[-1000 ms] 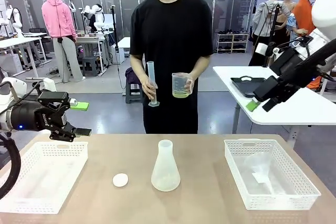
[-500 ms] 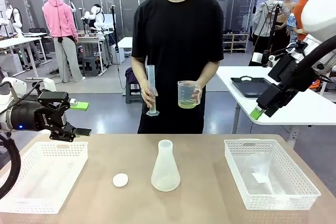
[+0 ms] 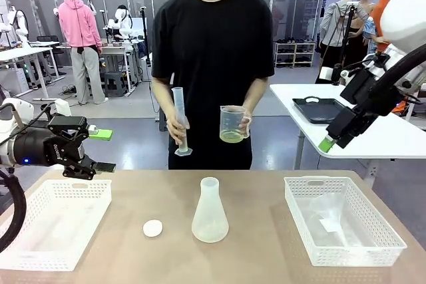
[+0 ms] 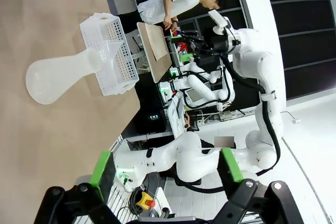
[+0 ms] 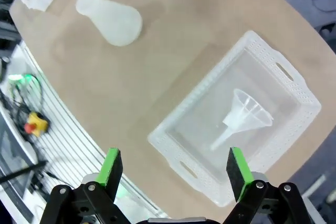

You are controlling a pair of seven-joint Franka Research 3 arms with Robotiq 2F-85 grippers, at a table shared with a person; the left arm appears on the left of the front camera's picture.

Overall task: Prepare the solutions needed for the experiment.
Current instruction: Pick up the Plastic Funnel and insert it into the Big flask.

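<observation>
- The solutions (image 3: 231, 138) lie as a shallow yellow-green layer in a clear beaker (image 3: 231, 118), which the person's hand (image 3: 245, 123) holds beyond the table's (image 3: 266, 257) far edge.
- A frosted flask (image 3: 210, 212) stands mid-table, with a white cap (image 3: 152, 228) beside it.
- The left robot hand (image 3: 100, 151) is wide open and empty, above the far left corner.
- The right robot hand (image 5: 175, 167) is wide open and empty, high over the right-edge basket (image 5: 294, 85).

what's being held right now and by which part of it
The person holds a graduated cylinder around its lower shaft and the beaker of the solutions around its side wall. The robot's left hand and right hand are open, empty.
</observation>
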